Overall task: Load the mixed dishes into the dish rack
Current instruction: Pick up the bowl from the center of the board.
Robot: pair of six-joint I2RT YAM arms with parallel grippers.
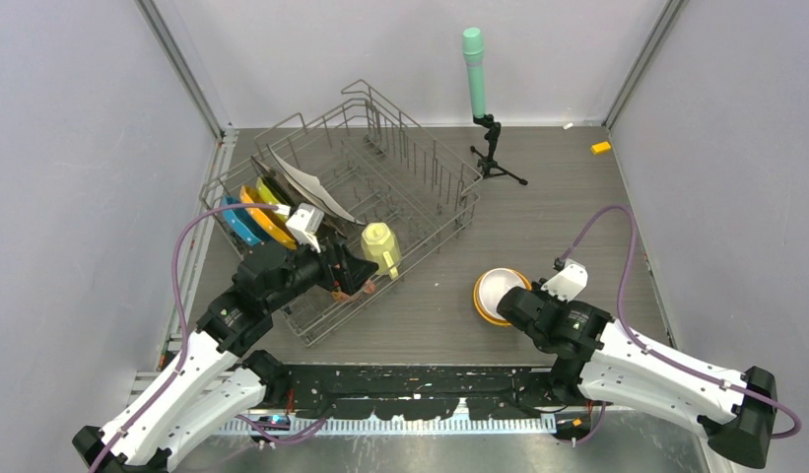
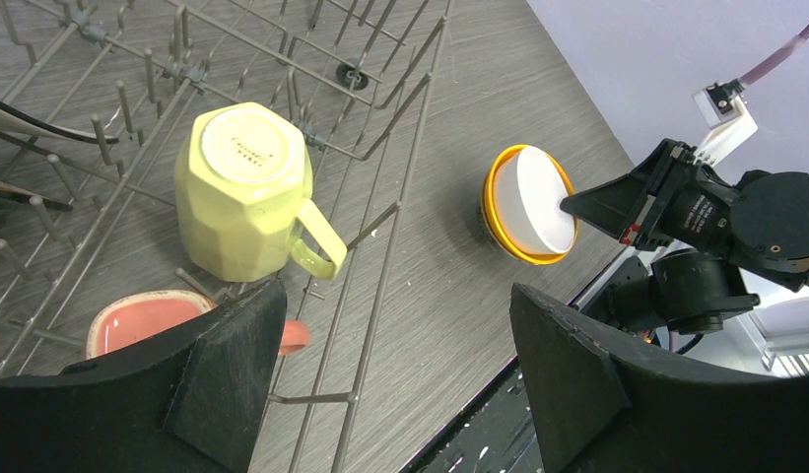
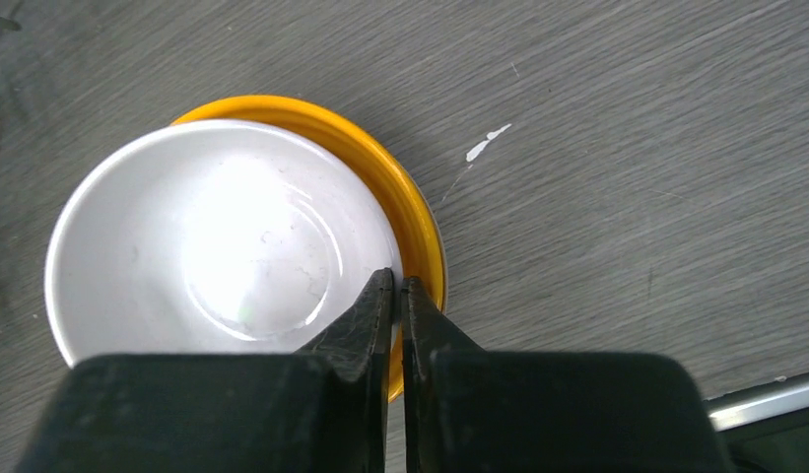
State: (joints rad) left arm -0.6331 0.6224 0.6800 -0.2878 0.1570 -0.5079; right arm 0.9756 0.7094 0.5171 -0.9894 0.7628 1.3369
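Glossy dishes, matt surroundings.
The white bowl (image 3: 213, 236) and orange bowl (image 3: 412, 202) gleam smooth; the pale-yellow mug (image 2: 247, 187) is satin-smooth; dish rack (image 1: 420, 168) is dull grey wire metal; bench (image 3: 627, 148) is matt grey wood-grain; right end effector (image 3: 398, 281) is grainy matt black.

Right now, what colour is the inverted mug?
The faceted ceramic mug is pale yellow; clearest in left wrist view.

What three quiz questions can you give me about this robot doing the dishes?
1. True or false: the pale-yellow mug stands upside down in the dish rack.
2. Pick one: the white bowl sits inside A) a blue plate, B) an orange bowl, C) a pink mug.
3. Which one pinches the white bowl's rim, the left gripper or the right gripper?
Key: 1 true; 2 B; 3 the right gripper.
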